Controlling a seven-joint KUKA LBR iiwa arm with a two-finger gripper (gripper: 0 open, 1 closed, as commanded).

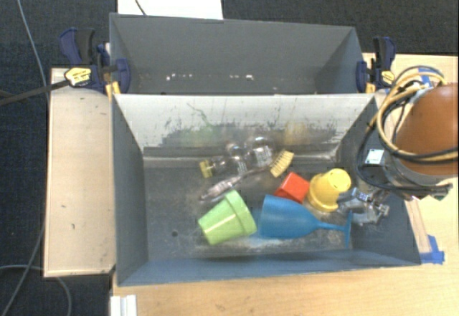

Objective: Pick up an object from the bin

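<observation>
I see my gripper (363, 208) down low in the bin (133, 193). I will use the blue cup (287, 220) to say where things are.

The blue cup lies on its side on the bin floor. Its fat end points left and its thin end points right. My gripper is right at the thin end, just beside it. I cannot tell if they touch. I also cannot tell if the hand is wide, narrow or holding something, because the metal parts there look all bunched up.

A round yellow toy (328, 189) sits just above the thin end of the blue cup, close to my gripper on its left. A red block (292, 186) sits just above the middle of the blue cup and touches the yellow toy.

A green cup (226, 218) lies on its side just left of the blue cup's fat end. Up and left of the blue cup lie some clear plastic things (240, 160) and a small yellow comb (281, 163).

Up and right of the blue cup, above my gripper, is the arm's big orange cover (430, 121) with cables looped round it.
</observation>
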